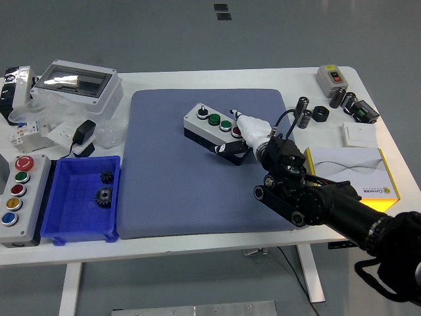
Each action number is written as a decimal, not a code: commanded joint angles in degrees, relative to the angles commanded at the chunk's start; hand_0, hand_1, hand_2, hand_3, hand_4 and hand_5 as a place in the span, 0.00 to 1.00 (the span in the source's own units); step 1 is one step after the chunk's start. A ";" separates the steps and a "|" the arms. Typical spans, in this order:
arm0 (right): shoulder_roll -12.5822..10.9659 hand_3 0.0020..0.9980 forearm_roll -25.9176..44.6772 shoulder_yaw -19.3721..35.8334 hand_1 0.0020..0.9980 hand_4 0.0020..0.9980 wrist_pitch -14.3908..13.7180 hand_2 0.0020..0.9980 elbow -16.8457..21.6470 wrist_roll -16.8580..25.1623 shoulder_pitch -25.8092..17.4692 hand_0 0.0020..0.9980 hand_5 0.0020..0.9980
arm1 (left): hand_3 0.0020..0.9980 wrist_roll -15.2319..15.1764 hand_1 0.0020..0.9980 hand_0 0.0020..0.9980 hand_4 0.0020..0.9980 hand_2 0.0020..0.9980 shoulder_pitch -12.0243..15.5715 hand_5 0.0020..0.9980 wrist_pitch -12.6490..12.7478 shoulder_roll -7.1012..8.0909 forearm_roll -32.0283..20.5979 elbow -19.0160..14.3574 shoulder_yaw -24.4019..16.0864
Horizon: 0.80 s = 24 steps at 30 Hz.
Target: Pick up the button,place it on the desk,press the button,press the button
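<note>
Head view: grey button box [215, 124], black, green, red buttons.

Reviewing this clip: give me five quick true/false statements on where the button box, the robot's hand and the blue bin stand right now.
1. The button box sits on the blue mat. True.
2. The right hand is at the box's red-button end. True.
3. The blue bin holds screws only. False: it holds two dark gears.
4. The left hand is pressing a green button. False: no left hand is in view.
5. A second box with coloured buttons lies at the table's left edge. True.
</note>
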 joint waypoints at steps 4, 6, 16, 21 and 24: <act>0.00 0.95 -0.61 -0.94 0.44 0.67 -1.10 0.57 -0.16 -0.34 0.03 0.17 0.15 | 0.58 -0.26 0.55 0.64 0.62 0.62 -0.03 0.17 -0.06 -0.01 -0.23 0.12 0.20; 0.00 0.95 -1.08 -1.53 0.44 0.67 -1.76 0.57 -0.19 -0.52 0.04 0.17 0.15 | 0.58 -0.43 0.55 0.64 0.62 0.62 -0.04 0.17 -0.10 -0.02 -0.38 0.20 0.33; 0.00 0.68 -5.98 -3.26 0.34 0.25 -2.79 0.46 -0.02 -2.06 -0.06 0.09 0.00 | 0.58 -1.82 0.55 0.64 0.62 0.62 -0.02 0.17 -0.44 -0.07 -2.09 0.87 1.88; 0.00 0.49 -6.70 -3.27 0.30 0.11 -3.22 0.40 0.54 -1.59 -0.13 0.05 0.00 | 0.58 -2.39 0.55 0.64 0.62 0.62 -0.05 0.17 -0.60 -0.11 -2.47 1.14 2.28; -0.26 0.49 -6.38 -3.00 0.30 0.11 -3.97 0.40 1.21 -0.41 -0.25 0.05 0.00 | 0.58 -2.67 0.55 0.64 0.62 0.62 -0.02 0.17 -0.67 -0.15 -2.71 1.28 2.50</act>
